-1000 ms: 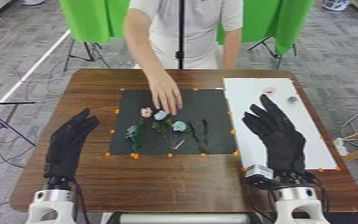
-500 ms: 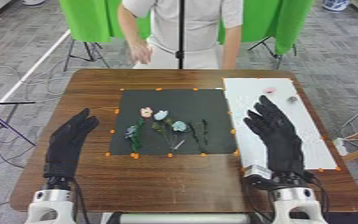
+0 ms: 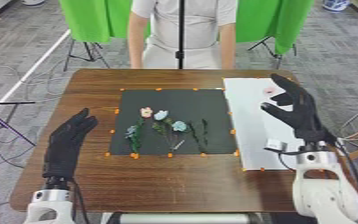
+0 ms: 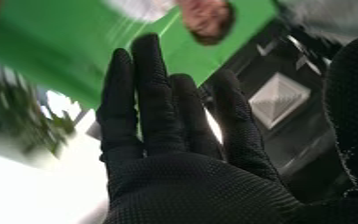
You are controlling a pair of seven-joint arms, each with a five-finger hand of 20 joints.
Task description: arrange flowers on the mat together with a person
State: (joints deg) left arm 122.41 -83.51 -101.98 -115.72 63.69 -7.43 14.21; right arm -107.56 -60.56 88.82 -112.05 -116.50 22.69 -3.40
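On the dark mat (image 3: 144,147) in the head view lie a pink flower (image 3: 146,112), a white-blue flower (image 3: 161,115), a pale blue flower (image 3: 179,126) and a blue-grey flower (image 3: 131,131), with green stems below. A leafy stem (image 3: 205,135) lies at the mat's right. A pink bloom (image 3: 269,91) rests on the white sheet (image 3: 257,150). My right hand (image 3: 298,112) is over that sheet, fingers relaxed, holding nothing. In the right wrist view the same hand (image 4: 189,182) has straight fingers. My left hand (image 3: 66,145) is open beside the mat's left side.
The brown table (image 3: 149,187) carries orange markers around the mat and sheet. A small white box (image 3: 276,145) is at my right wrist. Across the table a person stands with both arms lowered, behind a thin dark pole (image 3: 181,30).
My right hand has moved forward and to the right over the white sheet. The person's hand has drawn back from the flowers and dropped to their side. My left hand has stayed still.
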